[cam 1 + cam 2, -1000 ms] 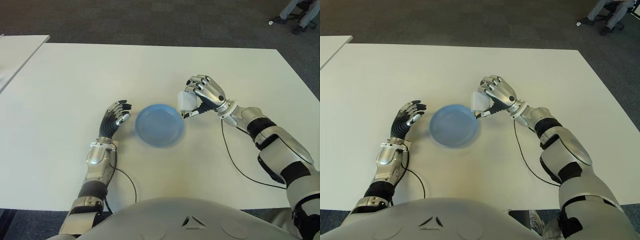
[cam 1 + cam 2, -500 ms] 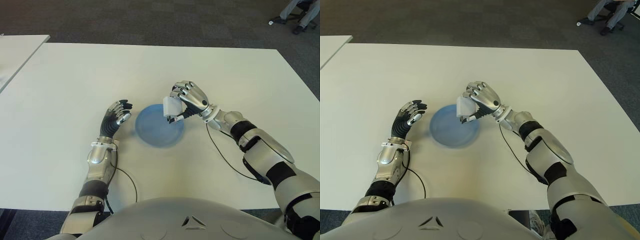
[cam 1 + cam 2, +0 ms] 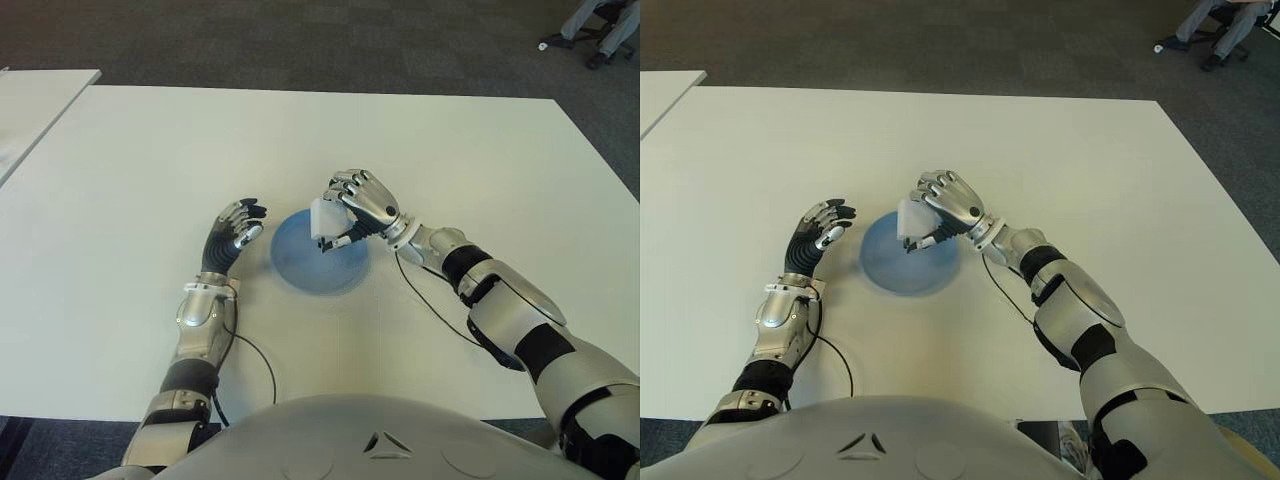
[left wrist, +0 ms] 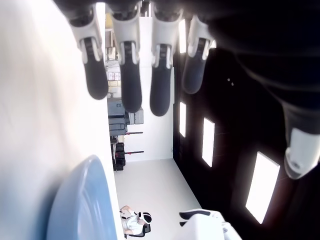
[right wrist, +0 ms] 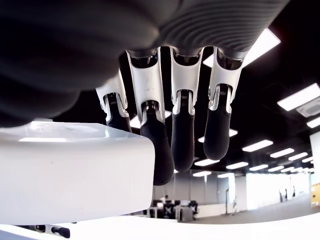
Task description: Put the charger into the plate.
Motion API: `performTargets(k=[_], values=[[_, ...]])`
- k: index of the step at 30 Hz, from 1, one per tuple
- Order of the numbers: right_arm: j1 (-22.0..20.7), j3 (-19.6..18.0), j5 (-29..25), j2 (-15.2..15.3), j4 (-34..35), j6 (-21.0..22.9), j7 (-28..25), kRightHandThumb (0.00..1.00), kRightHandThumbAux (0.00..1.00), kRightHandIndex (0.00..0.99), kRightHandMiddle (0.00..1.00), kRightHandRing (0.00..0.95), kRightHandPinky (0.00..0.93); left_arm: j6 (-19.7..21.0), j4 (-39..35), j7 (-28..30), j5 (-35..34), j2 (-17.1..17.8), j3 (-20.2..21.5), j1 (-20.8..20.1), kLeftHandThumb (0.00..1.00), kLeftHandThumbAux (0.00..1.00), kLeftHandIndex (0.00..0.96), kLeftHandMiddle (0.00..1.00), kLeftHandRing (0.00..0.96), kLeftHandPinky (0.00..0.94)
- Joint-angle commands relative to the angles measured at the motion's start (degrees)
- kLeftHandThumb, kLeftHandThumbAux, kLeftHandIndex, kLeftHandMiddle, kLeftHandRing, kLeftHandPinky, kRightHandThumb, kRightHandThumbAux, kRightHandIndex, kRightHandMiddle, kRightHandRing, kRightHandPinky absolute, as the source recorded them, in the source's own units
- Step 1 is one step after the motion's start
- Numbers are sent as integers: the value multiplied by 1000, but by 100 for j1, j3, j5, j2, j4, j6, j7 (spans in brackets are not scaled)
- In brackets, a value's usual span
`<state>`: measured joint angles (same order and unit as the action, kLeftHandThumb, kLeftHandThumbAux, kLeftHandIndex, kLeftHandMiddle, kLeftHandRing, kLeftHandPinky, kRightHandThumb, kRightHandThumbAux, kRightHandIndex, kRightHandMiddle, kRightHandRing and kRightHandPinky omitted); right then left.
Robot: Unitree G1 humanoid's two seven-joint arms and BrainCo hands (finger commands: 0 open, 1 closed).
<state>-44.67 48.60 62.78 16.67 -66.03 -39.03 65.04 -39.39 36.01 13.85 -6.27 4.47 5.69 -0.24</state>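
A white block-shaped charger (image 3: 327,216) is held in my right hand (image 3: 352,205), fingers curled around it, just above the blue plate (image 3: 300,262) at the table's middle. The right wrist view shows the charger (image 5: 70,175) close against the fingers (image 5: 155,145). My left hand (image 3: 235,228) shows just left of the plate with its fingers relaxed and holding nothing; its wrist view shows the plate's rim (image 4: 80,200) beside it.
The white table (image 3: 150,150) stretches wide around the plate. A thin black cable (image 3: 440,315) trails from my right wrist across the table. A second white table (image 3: 40,95) stands at the far left. A person's legs (image 3: 600,20) show at the top right.
My right hand has carried the charger leftward, from the plate's right rim to over the plate's middle. The left hand has stayed in place.
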Motion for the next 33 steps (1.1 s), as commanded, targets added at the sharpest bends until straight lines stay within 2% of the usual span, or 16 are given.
performTargets(k=[1, 15, 19, 22, 24, 28, 29, 30, 31, 32, 33], values=[[10, 67, -11, -131, -80, -38, -19, 715, 715, 814, 876, 876, 895, -13, 300, -65, 55, -238, -92, 204, 0, 508, 271, 356, 341, 339], [64, 214, 58, -319, -85, 163, 42, 673, 735, 804, 881, 884, 894, 3, 281, -17, 24, -309, -95, 185, 0, 518, 254, 338, 325, 310], [78, 243, 51, -302, -54, 162, -27, 652, 737, 789, 869, 867, 853, 23, 235, -54, 52, -315, -93, 206, 0, 520, 254, 339, 323, 304], [72, 277, 74, -281, -22, 190, -93, 574, 728, 755, 848, 842, 809, 40, 206, -77, 63, -326, -82, 220, 0, 528, 255, 337, 321, 301], [62, 294, 78, -257, 7, 201, -208, 643, 719, 564, 789, 771, 705, 45, 178, -94, 64, -337, -73, 236, 0, 536, 253, 332, 319, 304], [79, 239, -21, -238, 57, 207, -567, 675, 713, 458, 688, 673, 598, 92, 121, -112, 67, -343, -72, 260, 0, 544, 251, 330, 319, 310], [86, 211, -63, -238, 66, 194, -687, 573, 582, 394, 623, 606, 532, 103, 110, -114, 68, -344, -73, 262, 0, 545, 250, 329, 318, 308], [91, 189, -96, -242, 78, 189, -781, 499, 486, 324, 515, 493, 433, 114, 99, -110, 65, -340, -70, 265, 0, 546, 247, 328, 317, 306], [98, 156, -156, -248, 84, 172, -942, 473, 452, 300, 476, 453, 397, 107, 98, -113, 68, -337, -67, 266, 0, 546, 245, 327, 317, 305], [106, 131, -195, -249, 96, 164, -1053, 419, 392, 225, 346, 310, 263, 100, 97, -115, 72, -336, -64, 266, 0, 547, 241, 327, 317, 307], [117, 102, -242, -251, 109, 153, -1177, 400, 370, 198, 300, 258, 214, 87, 101, -120, 79, -336, -62, 266, 0, 547, 240, 328, 317, 308]])
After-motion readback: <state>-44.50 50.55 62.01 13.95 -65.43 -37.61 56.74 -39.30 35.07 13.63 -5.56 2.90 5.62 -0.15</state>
